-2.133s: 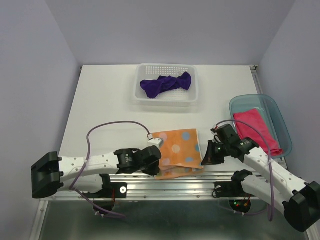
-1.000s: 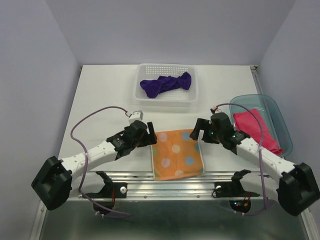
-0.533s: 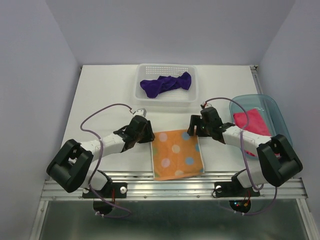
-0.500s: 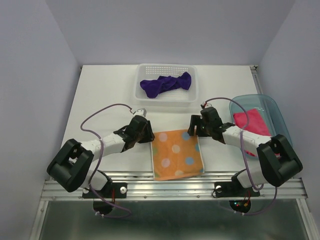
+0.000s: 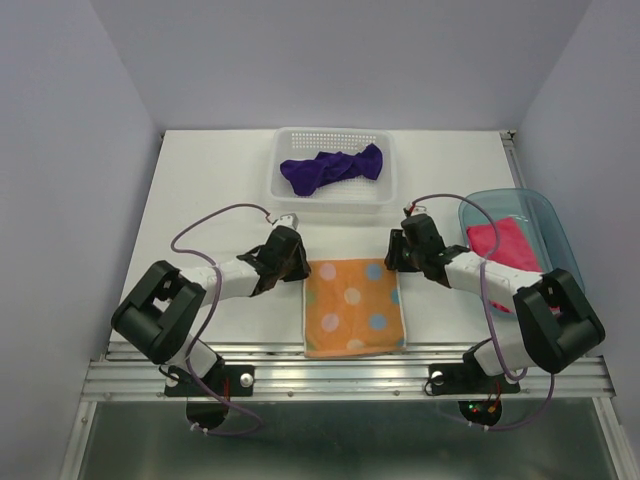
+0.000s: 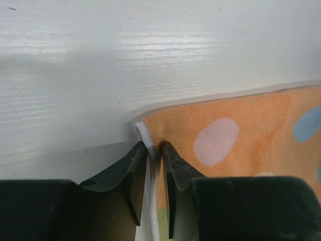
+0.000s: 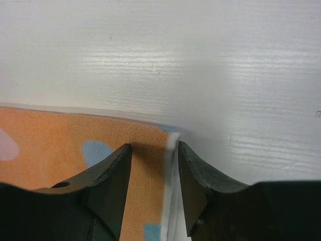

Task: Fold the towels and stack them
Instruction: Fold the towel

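Towels, three in all. One orange towel (image 5: 352,305) with pale dots lies flat on the table (image 5: 200,210) near the front edge, between the two arms. One purple towel (image 5: 332,167) lies crumpled in the single white basket (image 5: 285,192) at the back. One pink towel (image 5: 505,250) lies in the single teal tray (image 5: 556,235) at the right.

Arms, two. Both reach low across the table from the near edge, angled inward, each wrist at one far corner of the orange towel.

Left gripper (image 6: 153,148): the fingers stand close together on the far left corner, with the white hem between them but not yet pinched.

Right gripper (image 7: 154,148): the jaws are parted and straddle the far right corner. One finger rests over the cloth and the other stands just outside the hem, so the corner is not yet clamped.
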You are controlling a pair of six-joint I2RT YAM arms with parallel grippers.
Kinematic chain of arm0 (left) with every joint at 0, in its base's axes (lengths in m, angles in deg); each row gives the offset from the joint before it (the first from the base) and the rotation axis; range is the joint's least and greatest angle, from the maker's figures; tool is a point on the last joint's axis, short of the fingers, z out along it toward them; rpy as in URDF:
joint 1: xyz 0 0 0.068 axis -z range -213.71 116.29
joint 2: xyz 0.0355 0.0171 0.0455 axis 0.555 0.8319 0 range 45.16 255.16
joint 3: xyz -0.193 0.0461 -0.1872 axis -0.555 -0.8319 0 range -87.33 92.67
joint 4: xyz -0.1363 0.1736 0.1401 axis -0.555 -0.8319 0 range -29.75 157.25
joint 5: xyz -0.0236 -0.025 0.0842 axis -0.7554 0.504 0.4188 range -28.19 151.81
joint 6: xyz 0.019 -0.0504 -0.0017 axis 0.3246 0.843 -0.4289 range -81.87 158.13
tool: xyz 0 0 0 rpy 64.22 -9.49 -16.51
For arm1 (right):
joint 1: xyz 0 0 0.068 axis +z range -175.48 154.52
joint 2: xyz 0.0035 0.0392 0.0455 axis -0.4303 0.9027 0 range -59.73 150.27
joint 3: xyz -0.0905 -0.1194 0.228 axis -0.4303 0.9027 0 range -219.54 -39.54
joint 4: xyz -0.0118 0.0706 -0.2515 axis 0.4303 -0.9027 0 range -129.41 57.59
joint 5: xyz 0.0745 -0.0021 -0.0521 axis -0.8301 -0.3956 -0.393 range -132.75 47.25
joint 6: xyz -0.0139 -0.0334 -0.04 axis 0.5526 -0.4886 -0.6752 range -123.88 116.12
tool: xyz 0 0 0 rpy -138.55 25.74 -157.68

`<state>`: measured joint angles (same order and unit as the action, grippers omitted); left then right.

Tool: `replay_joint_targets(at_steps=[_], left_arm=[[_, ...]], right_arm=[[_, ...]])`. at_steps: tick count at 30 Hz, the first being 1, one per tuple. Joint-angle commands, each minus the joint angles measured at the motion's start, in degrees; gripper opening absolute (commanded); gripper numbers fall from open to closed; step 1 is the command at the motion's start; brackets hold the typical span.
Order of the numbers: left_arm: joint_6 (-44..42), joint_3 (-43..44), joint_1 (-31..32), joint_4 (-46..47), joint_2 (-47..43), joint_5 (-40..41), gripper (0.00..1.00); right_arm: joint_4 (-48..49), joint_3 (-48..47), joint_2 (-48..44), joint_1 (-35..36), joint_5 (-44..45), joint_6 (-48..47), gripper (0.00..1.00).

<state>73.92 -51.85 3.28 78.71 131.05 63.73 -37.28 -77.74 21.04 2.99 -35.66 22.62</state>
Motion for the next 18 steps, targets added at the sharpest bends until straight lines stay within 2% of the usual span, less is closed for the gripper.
replay_joint_targets(at_steps=[1, 9, 10, 12, 13, 18], left_arm=[[-0.81, 1.43, -0.69, 0.40, 0.25, 0.90, 0.31], [-1.34, 2.31, -1.31, 0.84, 0.42, 0.81, 0.19], [-1.51, 2.48, -1.40, 0.84, 0.60, 0.99, 0.12], [-1.51, 3.44, -1.75, 0.75, 0.86, 1.42, 0.00], [-1.69, 4.06, -1.92, 0.75, 1.64, 2.12, 0.00], [-3.88, 8.63, -2.45, 0.49, 3.85, 3.45, 0.00]], right_arm=[[1.96, -2.41, 1.14, -0.34, 1.87, -0.66, 0.43], [2.58, -1.79, 2.46, -0.43, 3.89, 0.22, 0.30], [3.19, -1.88, 2.90, -0.43, 4.94, 0.04, 0.24], [4.33, -2.23, 3.16, -0.52, 5.82, -0.57, 0.19], [6.60, -2.41, 3.25, -0.69, 6.18, -1.44, 0.14], [11.45, -4.69, 4.13, -1.57, 6.53, -4.44, 0.04]])
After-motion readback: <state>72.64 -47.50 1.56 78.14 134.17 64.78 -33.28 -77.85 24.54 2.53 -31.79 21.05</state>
